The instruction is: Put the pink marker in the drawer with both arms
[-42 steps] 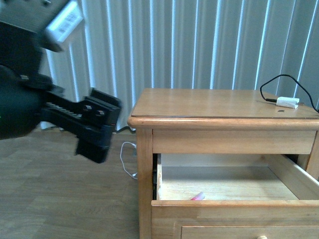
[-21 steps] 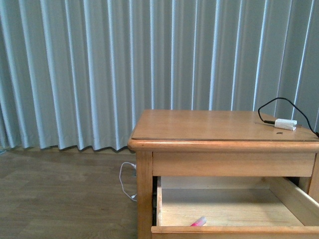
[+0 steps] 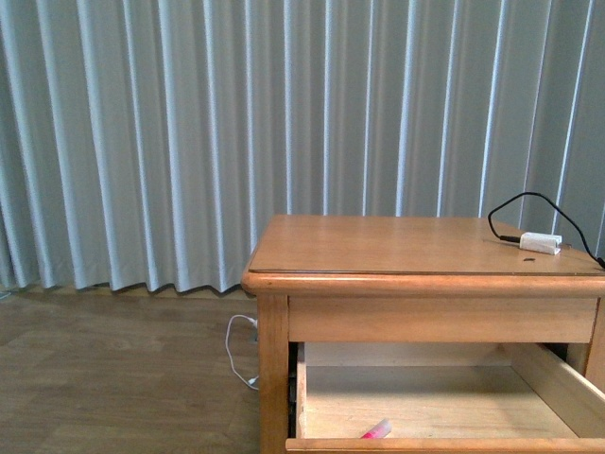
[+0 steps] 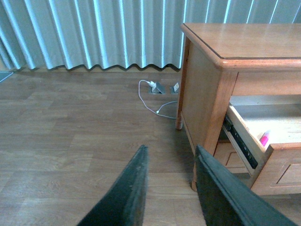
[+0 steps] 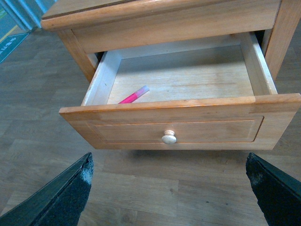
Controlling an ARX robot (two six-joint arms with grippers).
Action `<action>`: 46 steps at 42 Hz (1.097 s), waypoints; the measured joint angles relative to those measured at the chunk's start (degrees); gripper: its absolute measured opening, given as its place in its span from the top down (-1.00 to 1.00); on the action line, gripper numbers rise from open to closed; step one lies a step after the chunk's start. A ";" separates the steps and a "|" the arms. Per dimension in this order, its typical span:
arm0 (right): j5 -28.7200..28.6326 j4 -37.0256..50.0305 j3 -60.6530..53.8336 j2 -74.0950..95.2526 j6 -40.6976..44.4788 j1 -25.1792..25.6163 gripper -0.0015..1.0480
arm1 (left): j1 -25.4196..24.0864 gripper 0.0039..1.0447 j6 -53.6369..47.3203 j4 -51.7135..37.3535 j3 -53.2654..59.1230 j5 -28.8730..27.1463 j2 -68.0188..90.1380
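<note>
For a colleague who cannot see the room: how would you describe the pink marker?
Look at the wooden nightstand; its drawer stands pulled open. On its floor, near the front, lies the pink marker: the only thing inside, bright pink with a pale tip.

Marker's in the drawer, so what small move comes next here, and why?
Probably just hold the arms back and stay still: the pink marker already lies inside, the drawer can stay open, and the claw is empty.
</note>
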State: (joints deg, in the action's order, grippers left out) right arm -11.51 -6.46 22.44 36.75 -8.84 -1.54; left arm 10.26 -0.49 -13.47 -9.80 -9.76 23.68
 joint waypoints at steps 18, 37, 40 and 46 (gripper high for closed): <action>0.00 0.00 0.00 0.00 0.00 0.00 -0.83 | -10.01 0.93 0.61 2.34 5.77 9.77 -8.55; 0.00 0.00 0.00 0.00 0.00 0.00 -0.83 | -10.12 0.93 0.61 9.29 8.46 9.77 -17.44; 0.02 0.00 0.00 0.00 0.00 0.00 -0.83 | -10.12 0.93 0.61 12.90 8.46 9.77 -21.70; 0.00 0.00 0.00 0.00 0.00 0.00 -0.83 | -10.12 0.93 0.61 13.35 8.46 9.77 -23.32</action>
State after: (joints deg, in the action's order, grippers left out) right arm -11.51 -6.46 22.44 36.75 -8.84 -1.54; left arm 0.14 0.12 -0.12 -1.34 0.01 0.36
